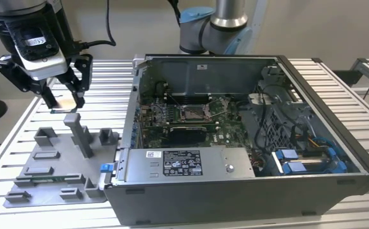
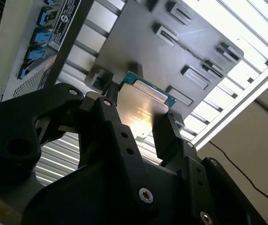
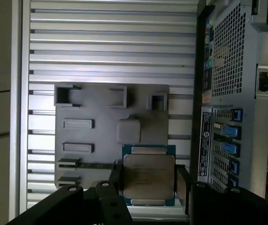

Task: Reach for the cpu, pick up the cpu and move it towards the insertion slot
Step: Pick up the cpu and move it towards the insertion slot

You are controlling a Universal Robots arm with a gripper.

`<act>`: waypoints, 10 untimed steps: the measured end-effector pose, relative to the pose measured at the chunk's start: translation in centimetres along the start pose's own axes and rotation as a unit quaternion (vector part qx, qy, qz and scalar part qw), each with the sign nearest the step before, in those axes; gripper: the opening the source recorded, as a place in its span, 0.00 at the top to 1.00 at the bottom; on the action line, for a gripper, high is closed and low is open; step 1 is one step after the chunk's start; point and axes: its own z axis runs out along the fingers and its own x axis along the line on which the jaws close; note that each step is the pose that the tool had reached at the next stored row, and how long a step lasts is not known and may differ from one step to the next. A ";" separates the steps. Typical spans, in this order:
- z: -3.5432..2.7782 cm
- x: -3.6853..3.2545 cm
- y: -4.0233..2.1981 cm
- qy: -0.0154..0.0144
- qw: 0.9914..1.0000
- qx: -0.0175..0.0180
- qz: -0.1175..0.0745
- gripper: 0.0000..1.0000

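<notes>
Black fingers [image 2: 164, 136] of the gripper [image 3: 149, 180] clamp the cpu [image 3: 148, 168] by two opposite edges, silvery top towards the wrist cameras, raised above the grey fixture plate [image 1: 50, 176]. In the exterior view the chip hangs well apart from the insertion slot [image 1: 193, 112], which lies deep inside the open computer case [image 1: 235, 191]. A good carry probably means holding the chip level, an unchanged squeeze, and enough height to pass the case wall cleanly.
</notes>
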 end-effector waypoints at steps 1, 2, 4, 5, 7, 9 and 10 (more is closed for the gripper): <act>0.00 -0.10 0.00 0.000 1.000 0.000 0.000 1.00; 0.00 -0.20 0.00 0.000 1.000 0.000 0.000 1.00; -0.01 -0.40 0.00 0.000 1.000 0.000 0.000 1.00; 0.00 -0.49 -0.01 0.000 1.000 0.000 0.000 1.00; -0.01 -0.68 -0.01 0.000 1.000 0.000 0.000 1.00; 0.00 -0.86 -0.01 0.000 1.000 0.000 0.000 1.00; 0.00 -0.95 -0.01 0.000 1.000 0.000 0.000 1.00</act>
